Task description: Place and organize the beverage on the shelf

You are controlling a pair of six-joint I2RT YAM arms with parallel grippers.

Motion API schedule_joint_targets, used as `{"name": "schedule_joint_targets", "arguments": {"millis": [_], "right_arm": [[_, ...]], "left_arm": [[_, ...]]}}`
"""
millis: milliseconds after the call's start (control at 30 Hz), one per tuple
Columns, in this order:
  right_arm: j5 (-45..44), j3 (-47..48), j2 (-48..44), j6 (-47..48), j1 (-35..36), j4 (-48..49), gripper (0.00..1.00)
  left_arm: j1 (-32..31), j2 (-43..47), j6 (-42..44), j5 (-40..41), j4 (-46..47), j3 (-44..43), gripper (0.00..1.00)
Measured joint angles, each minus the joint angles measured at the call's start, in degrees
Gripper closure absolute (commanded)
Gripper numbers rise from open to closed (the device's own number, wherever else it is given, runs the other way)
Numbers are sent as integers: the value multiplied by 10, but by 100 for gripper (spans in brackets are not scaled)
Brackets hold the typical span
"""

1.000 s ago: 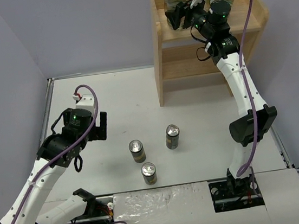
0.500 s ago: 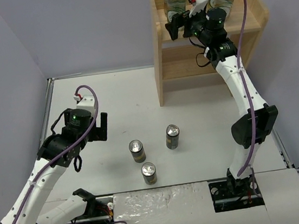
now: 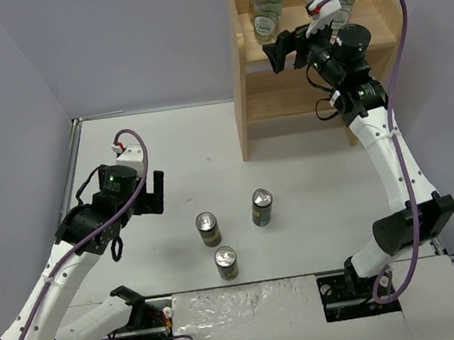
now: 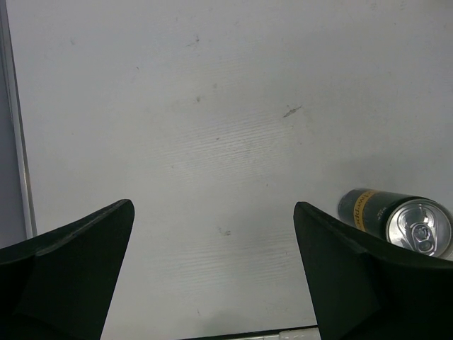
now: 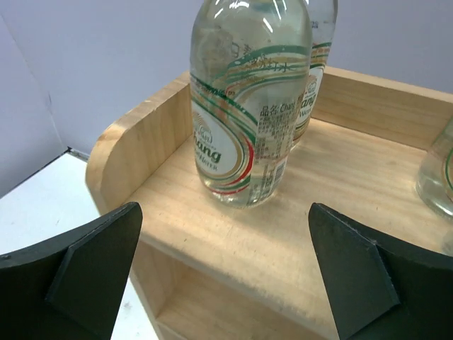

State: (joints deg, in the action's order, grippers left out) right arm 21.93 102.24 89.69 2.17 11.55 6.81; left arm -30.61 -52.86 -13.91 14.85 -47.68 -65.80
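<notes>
**A:** What is seen at the left?

**B:** The left pincer [image 4: 212, 212] is held spread wide above the white, faintly ribbed counter [image 3: 166, 144], and nothing is gripped. It is probably poised there so that the drinks on the counter can be reached.

**A:** And in the middle?

**B:** Three slim dark cans [image 3: 227, 263] with silver pull-tab tops are stood upright on the counter, apart from one another. None has been shelved yet.

**A:** Further right?

**B:** The shelf [image 3: 249, 76], of pale smooth wood with rounded side panels, is set at the far side of the counter. Four clear, glossy bottles [image 5: 248, 106] with pale-green labels are grouped in two pairs on its top tier. The lower tier is presumably being left for the cans.

**A:** And the right pincer [image 5: 225, 212]?

**B:** It is held fully apart in front of the nearest bottle, which is touched by neither finger. That bottle is judged to be placed.
</notes>
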Motion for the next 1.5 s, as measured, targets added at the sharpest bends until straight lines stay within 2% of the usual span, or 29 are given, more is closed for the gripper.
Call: {"name": "schedule_joint_targets", "arguments": {"millis": [167,333,467,600,733,833,933,1133,1233,1267,1300,1367,1400,1500], "right_arm": [[-5,-71,-68,-30,0,-4,0],[-9,-181,-183,-98,0,-23,0],[20,-277,-283,-162,0,-26,0],[55,-413,-390,-250,0,4,0],[73,-503,-482,-304,0,7,0],[83,-499,-507,-309,0,-10,0],[89,-491,-505,-298,0,-34,0],[92,-508,-484,-277,0,-86,0],[94,-520,-481,-271,0,-99,0],[96,-522,-482,-269,0,-104,0],[97,-522,-482,-266,0,-106,0],[101,-522,-482,-262,0,-106,0],[103,-522,-482,-260,0,-106,0],[107,-522,-482,-257,1,-107,0]], "left_arm": [[0,2,-3,-17,-1,-5,6],[0,0,-18,-68,-1,-25,6],[-11,-9,-39,-102,-3,-36,6],[-73,-30,-71,-101,-9,-41,6],[-188,-57,-120,-60,-10,-41,6],[-260,-82,-157,-31,2,-34,6],[-299,-114,-194,8,7,-26,6],[-315,-165,-257,67,24,6,6],[-316,-179,-279,84,29,20,0],[-316,-184,-285,89,32,24,5],[-317,-188,-290,94,38,30,14],[-317,-199,-301,103,46,39,23],[-317,-206,-304,106,48,42,40],[-318,-226,-310,116,62,42,62]]}}
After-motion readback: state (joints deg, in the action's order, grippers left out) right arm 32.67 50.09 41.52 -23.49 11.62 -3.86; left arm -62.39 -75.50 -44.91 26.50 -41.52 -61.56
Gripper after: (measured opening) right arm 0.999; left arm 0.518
